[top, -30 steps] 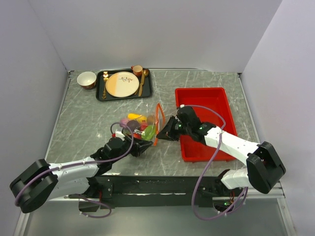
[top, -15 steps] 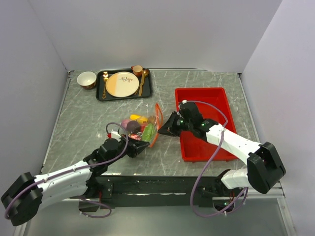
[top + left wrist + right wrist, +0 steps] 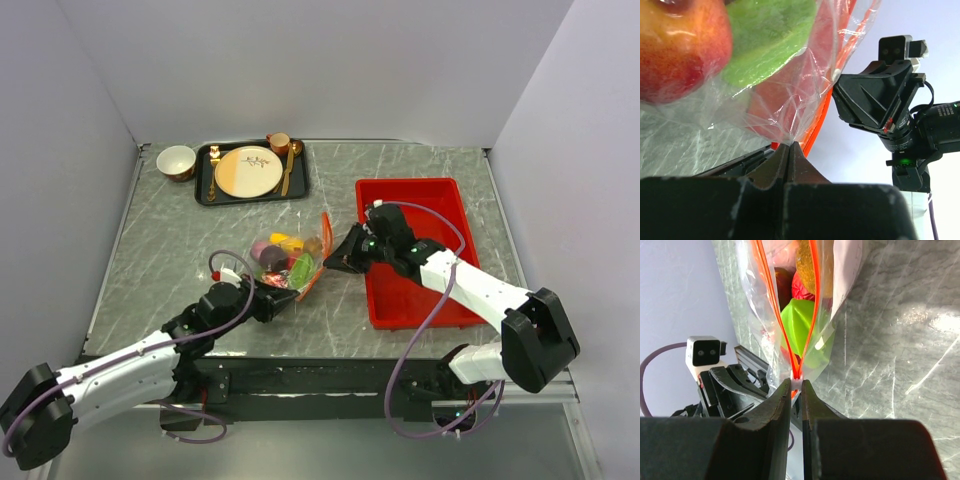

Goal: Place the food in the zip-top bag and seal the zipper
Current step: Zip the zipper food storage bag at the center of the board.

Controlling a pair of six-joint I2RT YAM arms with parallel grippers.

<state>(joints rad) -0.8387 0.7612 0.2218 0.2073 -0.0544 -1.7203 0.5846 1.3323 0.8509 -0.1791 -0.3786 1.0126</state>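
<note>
The zip-top bag lies mid-table with the food inside it. My left gripper is shut on the bag's near corner, and in the left wrist view its jaws pinch the clear film. A red-yellow fruit and a green piece press against the plastic. My right gripper is at the bag's right end. In the right wrist view it is shut on the pale end of the zipper. The two orange strips spread apart above it, with green, red and brownish-orange pieces between them.
A red tray sits on the right, partly under the right arm. At the back left, a black tray holds a cream plate, a gold spoon and a cup. A bowl stands beside it.
The left arm has swung lower and further left while its gripper keeps hold of the bag corner. The right gripper has edged slightly away from the near edge. The bag has shifted a little.
</note>
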